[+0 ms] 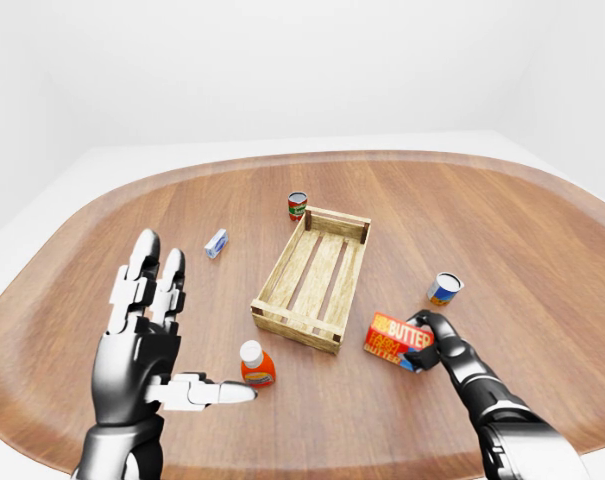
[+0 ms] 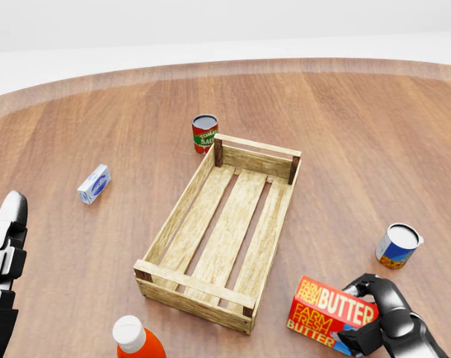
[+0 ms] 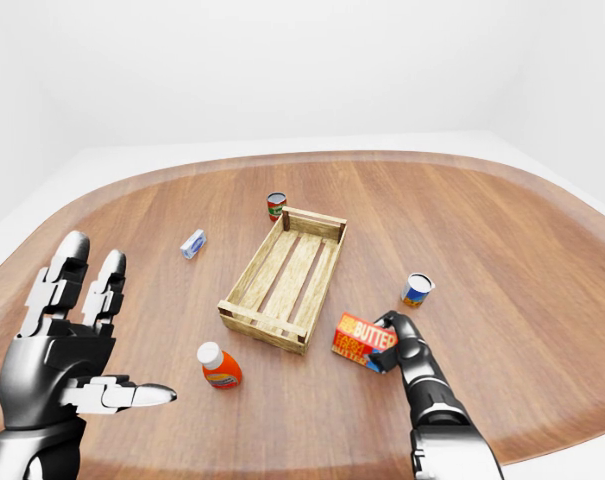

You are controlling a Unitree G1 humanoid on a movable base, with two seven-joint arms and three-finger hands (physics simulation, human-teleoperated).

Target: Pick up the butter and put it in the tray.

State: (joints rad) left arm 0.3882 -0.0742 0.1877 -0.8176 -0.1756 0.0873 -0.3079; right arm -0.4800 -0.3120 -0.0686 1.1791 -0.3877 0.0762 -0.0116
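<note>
Red butter box (image 2: 331,312) with yellow lettering; pale slatted wooden tray (image 2: 224,226) (darker corner posts); reddish-brown grained worktop (image 2: 359,134); black right hand (image 2: 385,317); orange bottle (image 2: 136,339), white cap.

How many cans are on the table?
2. The red can stands just outside the tray's top-left corner in the head view. The blue-and-white can stands right of the tray, above the butter box. None looks hidden.

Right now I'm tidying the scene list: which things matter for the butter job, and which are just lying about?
For the job:
butter box
wooden tray
right hand, closed on the butter box

Lying about:
red can
blue-and-white can
small blue carton
orange bottle
</note>
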